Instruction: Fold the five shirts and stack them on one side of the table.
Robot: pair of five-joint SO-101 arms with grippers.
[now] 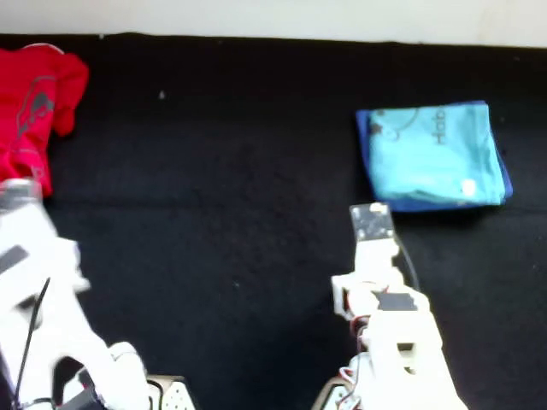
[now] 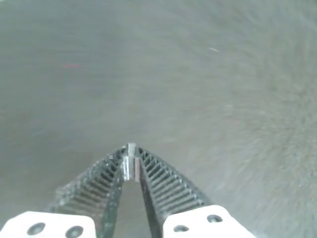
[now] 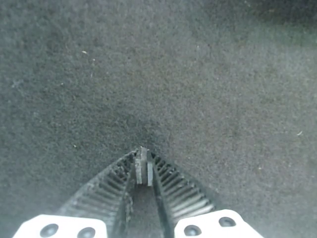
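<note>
A folded light-blue shirt [image 1: 436,154] lies on top of a folded dark-blue shirt [image 1: 506,181] at the right of the black table. A crumpled red shirt [image 1: 34,107] lies at the far left. An arm near the stack has its gripper [image 1: 372,220] just short of the stack's near-left corner. The other arm [image 1: 34,290] stands at the left, just below the red shirt. My left gripper [image 2: 131,161] is shut with nothing in it, over bare black cloth. My right gripper [image 3: 144,166] is shut too, its tips down on the black cloth.
The black cloth [image 1: 222,188] covers the table between the red shirt and the folded stack. A pale wall strip [image 1: 273,17] runs along the far edge.
</note>
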